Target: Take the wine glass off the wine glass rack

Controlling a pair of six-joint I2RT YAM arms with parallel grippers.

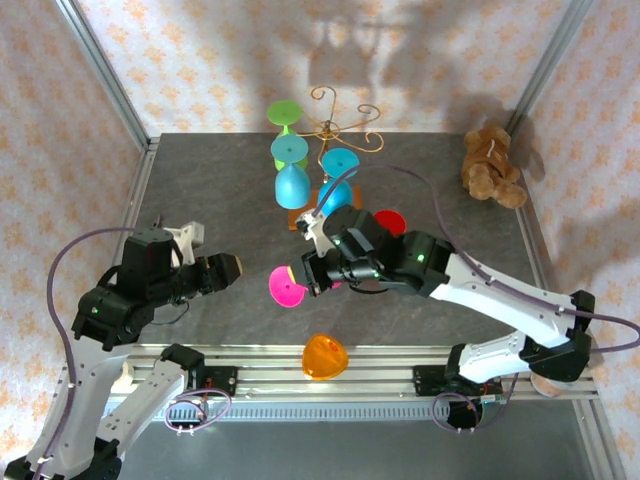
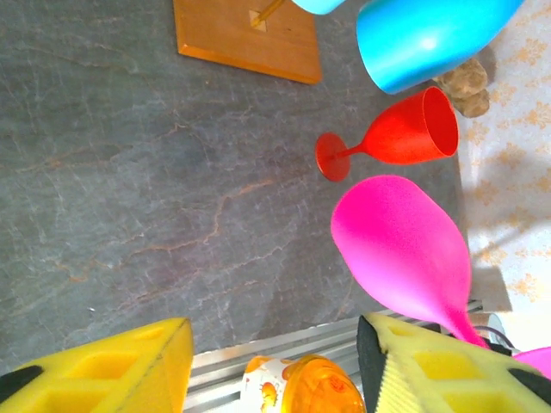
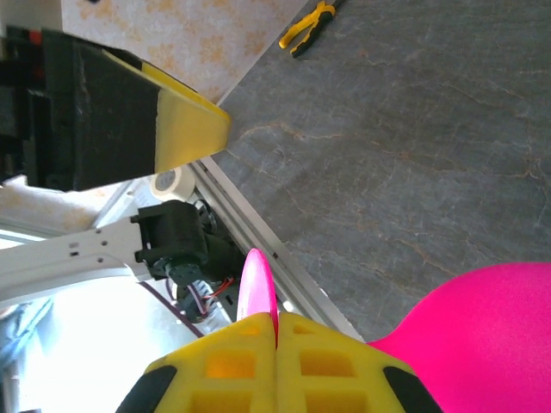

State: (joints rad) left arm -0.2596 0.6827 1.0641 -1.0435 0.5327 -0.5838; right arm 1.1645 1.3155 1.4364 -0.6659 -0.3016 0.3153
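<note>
The gold wire wine glass rack [image 1: 340, 125] stands at the back on its orange-brown base [image 2: 245, 39]. Green [image 1: 288, 130], blue [image 1: 292, 185] and cyan [image 1: 338, 165] glasses hang from it. My right gripper [image 3: 277, 331] is shut on a pink wine glass [image 1: 288, 287] and holds it sideways above the table, away from the rack. The glass's foot [image 3: 258, 284] sticks out past the fingertips and its bowl [image 3: 482, 335] is on the other side. My left gripper [image 2: 274, 344] is open and holds nothing, just left of the pink glass [image 2: 405, 249].
A red glass [image 2: 405, 133] stands upright on the table right of the rack base. An orange glass [image 1: 325, 357] rests on the front rail. A teddy bear [image 1: 492, 165] sits at the back right. Yellow pliers [image 3: 310, 26] lie on the table.
</note>
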